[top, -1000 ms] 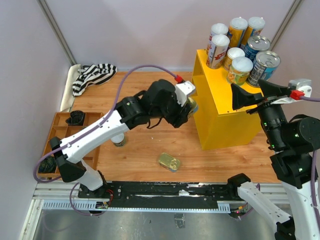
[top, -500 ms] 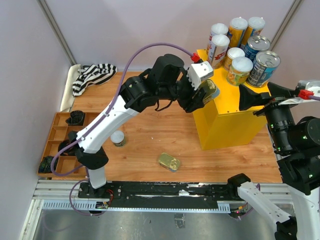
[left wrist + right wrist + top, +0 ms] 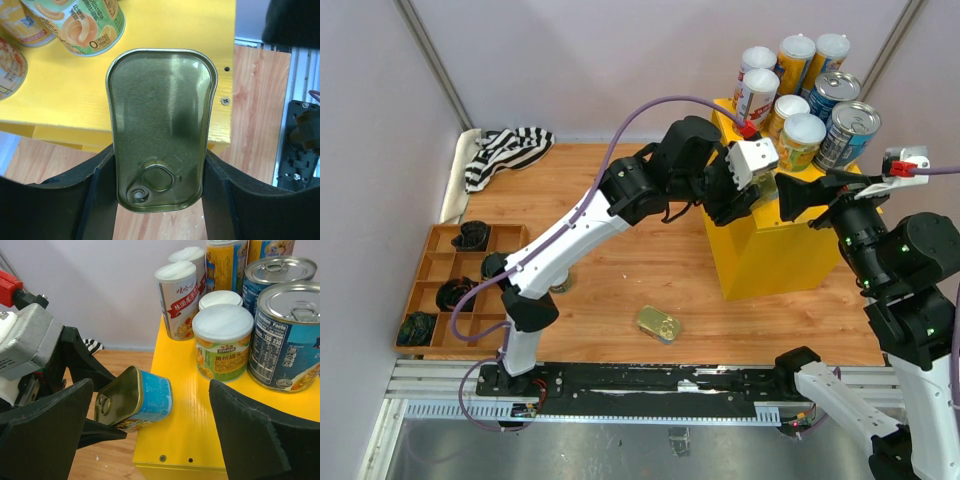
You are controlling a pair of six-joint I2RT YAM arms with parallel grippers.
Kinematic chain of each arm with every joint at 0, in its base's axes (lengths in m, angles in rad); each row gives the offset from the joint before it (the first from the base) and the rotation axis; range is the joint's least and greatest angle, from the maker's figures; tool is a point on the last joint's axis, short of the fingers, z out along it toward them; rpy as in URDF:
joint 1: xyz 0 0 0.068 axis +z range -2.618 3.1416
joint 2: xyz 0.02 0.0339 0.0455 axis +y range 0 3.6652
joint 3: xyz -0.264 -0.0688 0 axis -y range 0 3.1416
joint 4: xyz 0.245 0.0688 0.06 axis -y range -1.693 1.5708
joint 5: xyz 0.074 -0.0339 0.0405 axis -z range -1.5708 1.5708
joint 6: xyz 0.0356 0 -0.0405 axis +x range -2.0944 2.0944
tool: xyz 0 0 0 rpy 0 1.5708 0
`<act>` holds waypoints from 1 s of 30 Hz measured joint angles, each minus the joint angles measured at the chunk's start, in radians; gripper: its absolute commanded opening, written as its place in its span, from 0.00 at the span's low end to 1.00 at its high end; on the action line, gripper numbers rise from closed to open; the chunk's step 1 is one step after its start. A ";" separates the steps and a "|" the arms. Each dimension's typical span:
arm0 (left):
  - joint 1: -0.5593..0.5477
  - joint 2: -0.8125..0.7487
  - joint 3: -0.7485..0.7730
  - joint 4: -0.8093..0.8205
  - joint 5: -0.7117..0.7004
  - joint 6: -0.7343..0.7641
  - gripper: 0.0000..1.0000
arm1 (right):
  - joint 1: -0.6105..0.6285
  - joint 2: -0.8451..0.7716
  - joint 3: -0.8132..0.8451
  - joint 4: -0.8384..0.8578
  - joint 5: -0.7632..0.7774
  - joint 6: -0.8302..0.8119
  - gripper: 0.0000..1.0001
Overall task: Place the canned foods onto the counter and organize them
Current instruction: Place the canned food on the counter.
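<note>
My left gripper (image 3: 757, 186) (image 3: 159, 165) is shut on a flat gold-lidded tin with blue sides (image 3: 160, 105). It holds the tin tilted, with its far end over the near left edge of the yellow counter's top (image 3: 760, 235). The right wrist view shows this tin (image 3: 145, 395) held in the air at the edge of the yellow top (image 3: 190, 425). Several canned foods stand at the back of the top: white-lidded tubes (image 3: 756, 95) and blue silver-topped cans (image 3: 848, 135). My right gripper (image 3: 800, 195) is open and empty, just right of the tin. Another gold tin (image 3: 659, 323) lies on the table.
A brown wooden compartment tray (image 3: 430, 270) with dark lumps sits at the left edge. A black-and-white striped cloth (image 3: 505, 150) lies at the back left. The black base rail (image 3: 660, 385) runs along the near edge.
My left arm has lifted the tin up and to the right, from beside the counter's front to its top edge. My right gripper swung right, then came back left, close to the tin.
</note>
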 measured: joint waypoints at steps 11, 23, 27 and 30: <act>0.000 0.019 -0.024 0.113 -0.032 0.043 0.00 | -0.020 0.041 -0.027 -0.043 0.027 0.122 0.99; 0.003 0.016 -0.048 0.156 -0.024 0.089 0.00 | -0.229 0.149 0.011 -0.102 -0.163 0.309 0.80; 0.003 0.006 -0.069 0.178 -0.013 0.109 0.00 | -0.259 0.119 -0.034 -0.074 -0.201 0.362 0.73; 0.003 0.006 -0.073 0.186 -0.001 0.126 0.01 | -0.267 0.095 -0.063 -0.060 -0.211 0.382 0.68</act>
